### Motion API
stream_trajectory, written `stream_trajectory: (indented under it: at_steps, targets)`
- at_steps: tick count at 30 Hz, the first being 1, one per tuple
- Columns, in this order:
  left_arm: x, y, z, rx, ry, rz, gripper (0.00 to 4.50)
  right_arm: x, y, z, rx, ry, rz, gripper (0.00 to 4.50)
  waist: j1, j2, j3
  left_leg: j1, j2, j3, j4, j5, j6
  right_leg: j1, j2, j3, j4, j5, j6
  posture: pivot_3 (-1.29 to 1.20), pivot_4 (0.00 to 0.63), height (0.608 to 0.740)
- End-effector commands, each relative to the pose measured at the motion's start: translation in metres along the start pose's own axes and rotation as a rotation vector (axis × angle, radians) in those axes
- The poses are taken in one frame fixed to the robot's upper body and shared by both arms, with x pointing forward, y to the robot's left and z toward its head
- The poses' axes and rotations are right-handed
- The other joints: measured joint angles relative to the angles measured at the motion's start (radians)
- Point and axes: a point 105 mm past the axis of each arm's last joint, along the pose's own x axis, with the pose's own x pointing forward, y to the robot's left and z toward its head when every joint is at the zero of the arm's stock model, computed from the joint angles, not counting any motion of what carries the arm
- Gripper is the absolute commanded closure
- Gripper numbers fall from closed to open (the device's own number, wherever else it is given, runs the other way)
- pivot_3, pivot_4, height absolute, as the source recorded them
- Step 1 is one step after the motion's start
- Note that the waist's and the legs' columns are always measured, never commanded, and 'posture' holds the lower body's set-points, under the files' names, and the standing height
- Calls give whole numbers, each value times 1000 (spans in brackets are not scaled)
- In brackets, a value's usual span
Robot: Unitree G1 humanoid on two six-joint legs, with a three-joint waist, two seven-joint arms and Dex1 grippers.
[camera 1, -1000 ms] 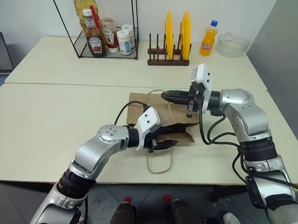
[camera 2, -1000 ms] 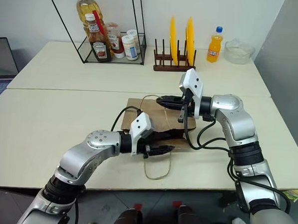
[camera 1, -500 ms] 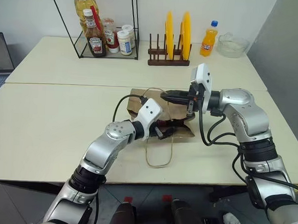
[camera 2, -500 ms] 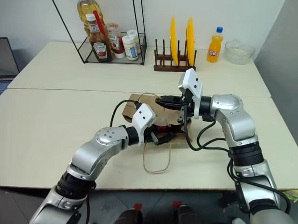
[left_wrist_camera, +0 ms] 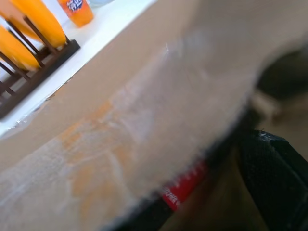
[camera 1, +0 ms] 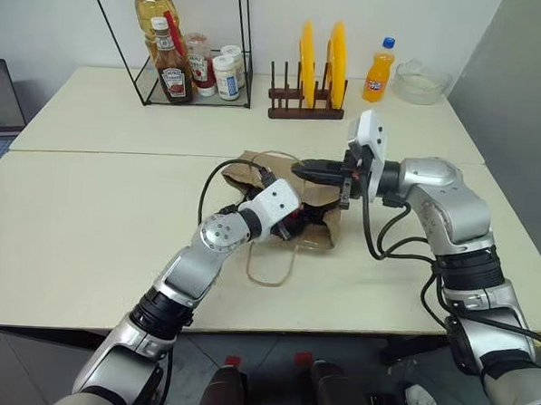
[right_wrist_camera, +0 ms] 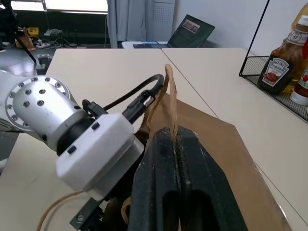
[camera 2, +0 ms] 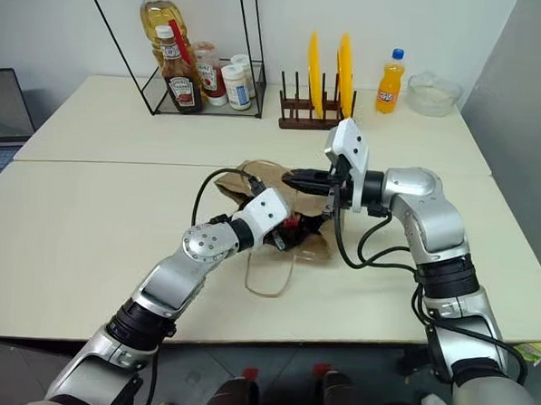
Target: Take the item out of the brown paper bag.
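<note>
Brown paper bag lies on the counter, its mouth entered by the spread-fingered left gripper; the cola bottle sits just inside. Beyond, the right gripper pinches the bag's handle, which could tear or slip, collapsing the opening.

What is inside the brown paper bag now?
Inside the bag, a red label of a bottle shows at its mouth, beside the left gripper reaching in. The paper covers the rest of the bottle. The right gripper pinches the bag's handle.
</note>
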Motion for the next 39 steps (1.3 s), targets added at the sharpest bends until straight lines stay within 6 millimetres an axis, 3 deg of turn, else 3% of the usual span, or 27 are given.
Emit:
stream_trajectory:
  at_steps: [1,18,34,37,39]
  targets:
    - [0,7,2,140,12,15,32,-3,-2,23,-38,-56,-13,4500,1,0,0,0,0,0,0,0,0,0,0,0,0,0,0,0,150,740]
    - [18,8,-7,539,107,-99,32,-1,2,24,-35,-53,2,4500,6,0,0,-1,-1,0,0,0,0,0,-1,-1,0,0,0,0,150,740]
    - [38,10,-13,493,166,-179,32,-1,1,26,-42,-53,-3,4500,15,0,0,-1,-2,0,0,0,0,0,-1,-1,0,0,0,0,150,740]
    - [39,8,-11,496,150,-188,553,-3,-1,26,-47,-50,-18,4500,15,0,0,-1,-2,0,0,0,0,0,-1,-1,0,0,0,0,150,740]
    - [39,8,-11,495,146,-191,1154,-4,-3,26,-48,-50,-26,4500,15,0,0,-1,-2,0,0,0,0,0,-1,-1,0,0,0,0,150,740]
